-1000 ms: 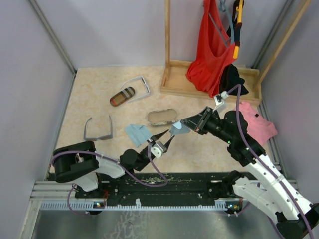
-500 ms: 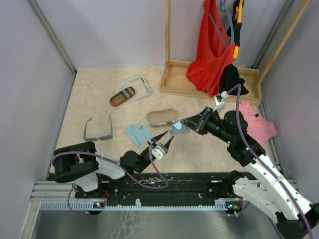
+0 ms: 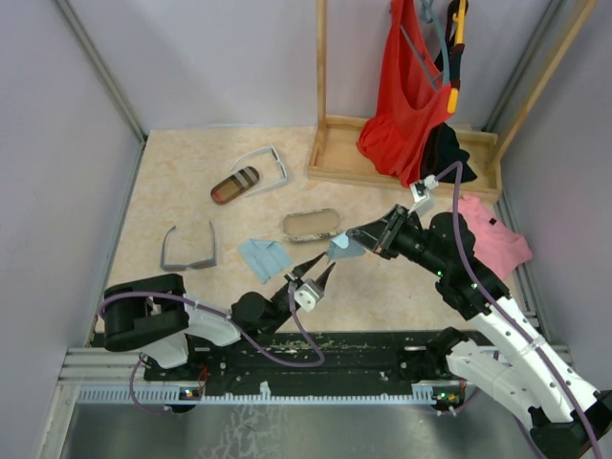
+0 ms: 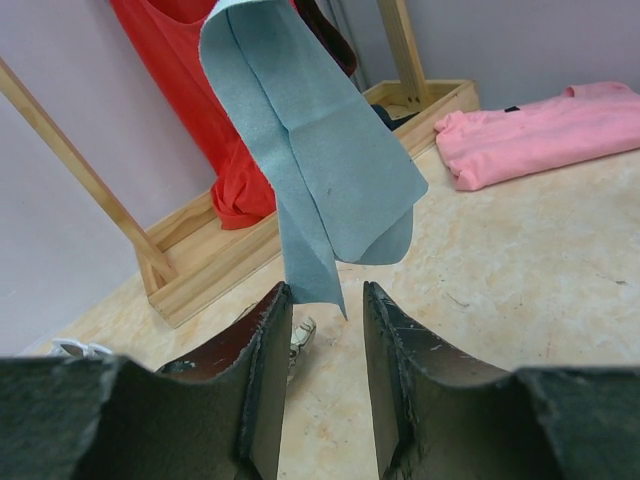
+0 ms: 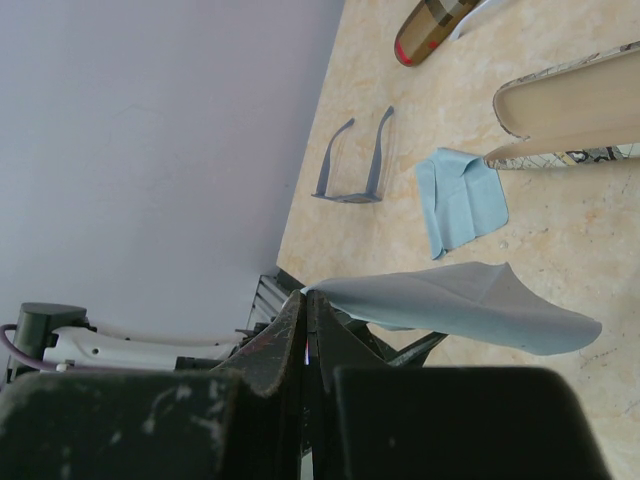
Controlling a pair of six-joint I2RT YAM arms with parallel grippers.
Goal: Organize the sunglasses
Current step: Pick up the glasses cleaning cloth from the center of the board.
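Observation:
The white-framed sunglasses lie at the back, next to a brown-striped case. The grey-framed sunglasses lie at the left with arms open. My right gripper is shut on a corner of a light blue cloth and holds it above the table. My left gripper is open just under that cloth, whose lower tip hangs between the fingertips. Neither gripper touches the sunglasses.
An open grey-patterned case lies mid-table. A second light blue cloth lies flat near it. A wooden rack with a red garment stands at the back right. A pink garment lies at the right.
My left gripper has crept a little to the right, toward the hanging cloth. The right gripper and its cloth have stayed in place.

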